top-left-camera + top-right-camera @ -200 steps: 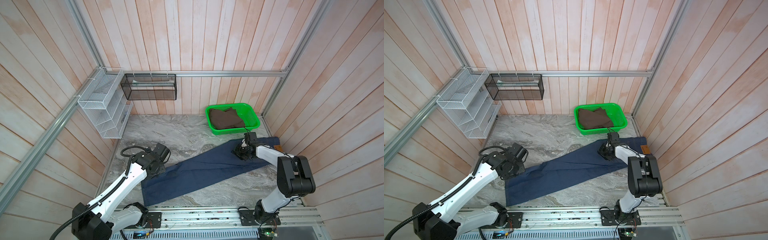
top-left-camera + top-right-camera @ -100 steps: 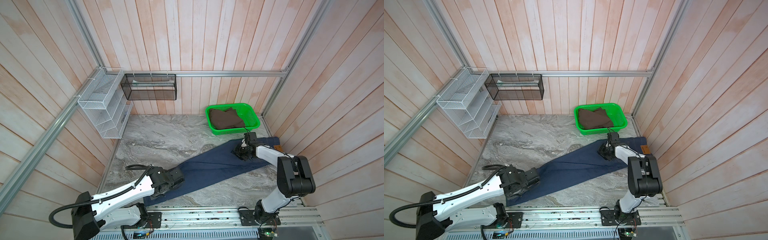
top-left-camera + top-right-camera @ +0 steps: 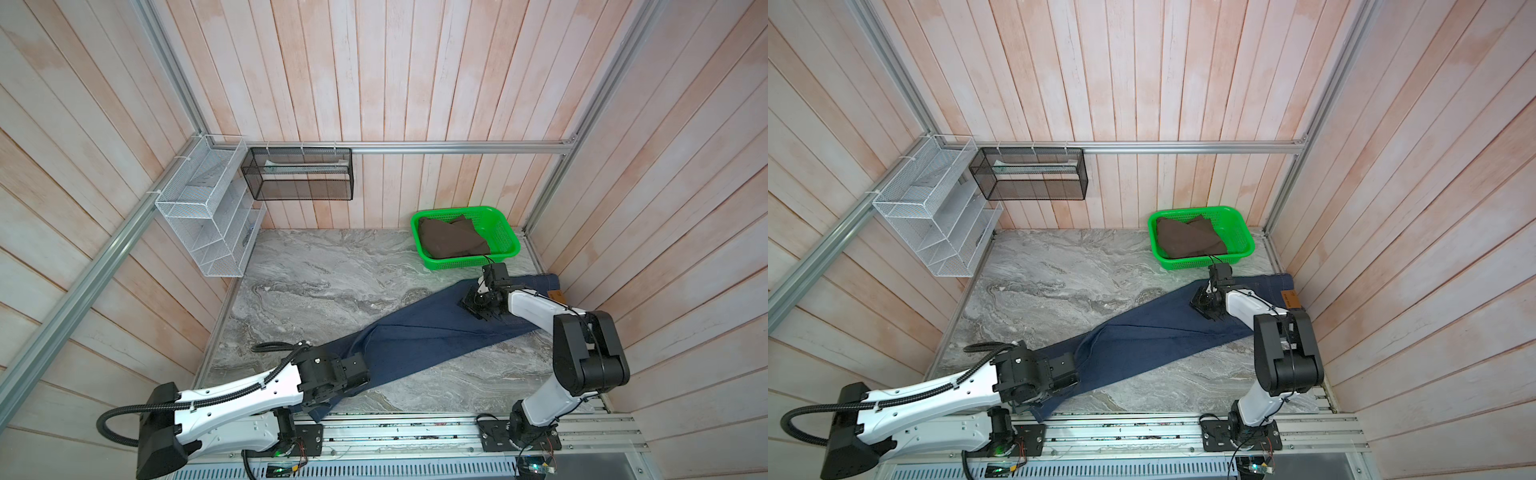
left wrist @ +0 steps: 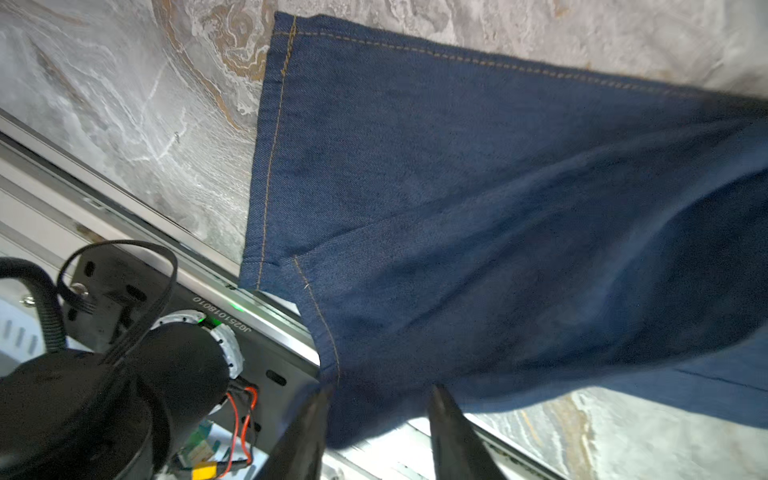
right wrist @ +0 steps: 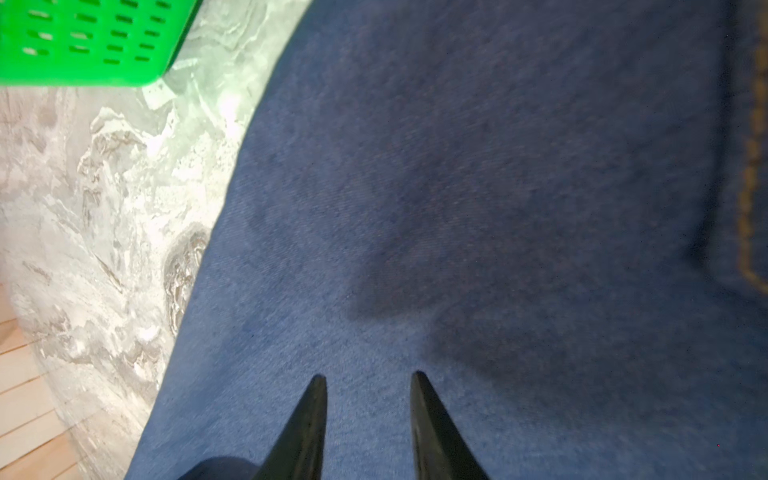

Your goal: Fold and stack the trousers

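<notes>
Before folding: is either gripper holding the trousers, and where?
Neither holds the trousers: left gripper open at the hem corner, right gripper open near the waist.

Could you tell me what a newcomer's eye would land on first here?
The dark blue jeans lie stretched diagonally across the marble tabletop, left gripper at the hem, right gripper toward the waistband. At the far right, a bright green basket holds a dark brown garment.

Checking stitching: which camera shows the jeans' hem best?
Left wrist view: the hem is close, stitching sharp. In both top views the left arm covers most of it; the right wrist view misses it.
</notes>
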### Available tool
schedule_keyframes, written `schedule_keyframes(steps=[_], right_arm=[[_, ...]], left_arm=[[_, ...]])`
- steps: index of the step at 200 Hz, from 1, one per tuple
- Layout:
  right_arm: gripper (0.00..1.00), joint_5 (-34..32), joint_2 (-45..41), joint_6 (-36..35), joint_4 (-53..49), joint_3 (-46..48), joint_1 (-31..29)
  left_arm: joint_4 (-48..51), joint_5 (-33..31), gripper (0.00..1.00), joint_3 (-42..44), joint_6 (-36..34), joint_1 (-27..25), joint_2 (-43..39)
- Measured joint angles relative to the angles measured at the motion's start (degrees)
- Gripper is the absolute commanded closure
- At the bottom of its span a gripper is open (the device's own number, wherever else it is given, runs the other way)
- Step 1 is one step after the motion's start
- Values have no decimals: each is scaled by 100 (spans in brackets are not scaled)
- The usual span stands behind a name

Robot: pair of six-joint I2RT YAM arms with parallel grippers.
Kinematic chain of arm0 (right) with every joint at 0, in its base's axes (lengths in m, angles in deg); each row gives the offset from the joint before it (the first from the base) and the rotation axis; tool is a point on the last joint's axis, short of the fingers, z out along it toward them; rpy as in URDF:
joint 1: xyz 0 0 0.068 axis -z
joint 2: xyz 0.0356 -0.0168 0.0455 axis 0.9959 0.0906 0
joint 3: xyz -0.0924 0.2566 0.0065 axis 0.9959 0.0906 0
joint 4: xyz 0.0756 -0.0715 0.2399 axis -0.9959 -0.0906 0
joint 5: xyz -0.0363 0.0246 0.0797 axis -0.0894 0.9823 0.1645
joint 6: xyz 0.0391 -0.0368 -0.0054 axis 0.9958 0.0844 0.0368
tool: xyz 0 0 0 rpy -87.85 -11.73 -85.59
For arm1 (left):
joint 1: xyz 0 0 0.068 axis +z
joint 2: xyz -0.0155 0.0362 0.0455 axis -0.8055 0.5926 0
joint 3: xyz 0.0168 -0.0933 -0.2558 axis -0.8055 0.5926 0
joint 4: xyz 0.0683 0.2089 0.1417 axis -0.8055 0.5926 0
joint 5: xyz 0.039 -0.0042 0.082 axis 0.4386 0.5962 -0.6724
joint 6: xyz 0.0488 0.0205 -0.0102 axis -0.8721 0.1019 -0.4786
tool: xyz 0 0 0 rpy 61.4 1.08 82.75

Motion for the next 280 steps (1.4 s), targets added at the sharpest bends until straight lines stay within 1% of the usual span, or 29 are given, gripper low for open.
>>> schedule_keyframes(steps=[12,26,50,80,100,127,180,213,247,280], right_arm=[[65,-7,0,-33,-48,-52,-66],[65,-39,0,-42,-101,-133,-166],[65,-44,0,-44,-116,-245,-339],[65,-44,2,-42,-118,-273,-411],[65,-44,2,-44,-116,-271,-411],[65,-39,2,-44,-114,-271,-411],[65,-37,2,-76,-109,-271,-411],[65,-15,26,-76,-76,-271,-411],[65,9,61,-76,-66,-269,-411],[65,15,66,-74,-31,-267,-411]], left_arm=[[-42,17,45,0,42,0,-151],[-39,44,44,0,181,0,-184],[-166,199,44,98,586,0,-216],[-442,494,44,531,1222,-24,-413],[-610,651,45,859,1655,-127,-509],[-791,710,45,1104,1961,-306,-516],[-1364,911,44,1567,2131,-457,-365],[-1547,1187,43,1589,2159,-614,-125],[-1589,1451,42,1604,2168,-859,-87],[-1637,1539,47,1790,2170,-1034,-118]])
